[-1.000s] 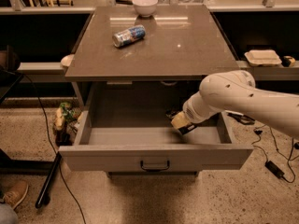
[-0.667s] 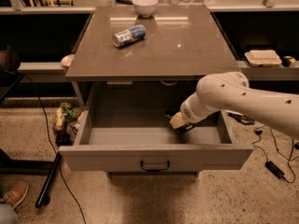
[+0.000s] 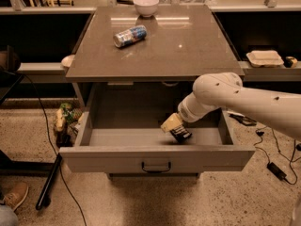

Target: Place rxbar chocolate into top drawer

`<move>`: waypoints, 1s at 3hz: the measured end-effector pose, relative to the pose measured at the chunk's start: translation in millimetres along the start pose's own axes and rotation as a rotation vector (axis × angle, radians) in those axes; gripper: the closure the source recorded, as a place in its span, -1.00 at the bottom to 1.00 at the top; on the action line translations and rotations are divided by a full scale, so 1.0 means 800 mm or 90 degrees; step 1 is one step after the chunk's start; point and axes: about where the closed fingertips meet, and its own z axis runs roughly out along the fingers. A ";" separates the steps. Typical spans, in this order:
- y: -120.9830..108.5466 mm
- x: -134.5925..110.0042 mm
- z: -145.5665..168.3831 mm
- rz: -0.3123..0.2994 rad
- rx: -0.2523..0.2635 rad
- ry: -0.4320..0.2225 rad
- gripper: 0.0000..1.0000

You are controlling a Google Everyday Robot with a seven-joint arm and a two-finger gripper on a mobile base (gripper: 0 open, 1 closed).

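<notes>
The top drawer (image 3: 117, 160) stands pulled open under the grey table, its dark handle (image 3: 156, 166) at the centre of the front panel. My white arm reaches down into it from the right. My gripper (image 3: 173, 126) is inside the drawer at its right-middle, low over the floor. The rxbar chocolate (image 3: 181, 134), a small black bar, sits at the gripper's tip, tilted, just above or on the drawer floor.
On the tabletop (image 3: 188, 46) lie a blue-and-white can (image 3: 130, 35) on its side and a white bowl (image 3: 146, 5) at the back edge. Cables and a charger lie on the floor to the right. A dark stand leg and bags are at the left.
My gripper with the black bar has moved a little left and lower inside the drawer.
</notes>
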 end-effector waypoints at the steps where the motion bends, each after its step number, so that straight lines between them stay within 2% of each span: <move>1: -0.001 -0.005 -0.016 0.005 -0.011 -0.027 -1.00; 2: 0.009 -0.006 -0.075 0.008 -0.032 -0.097 -1.00; 3: 0.021 -0.002 -0.162 0.003 -0.064 -0.174 -1.00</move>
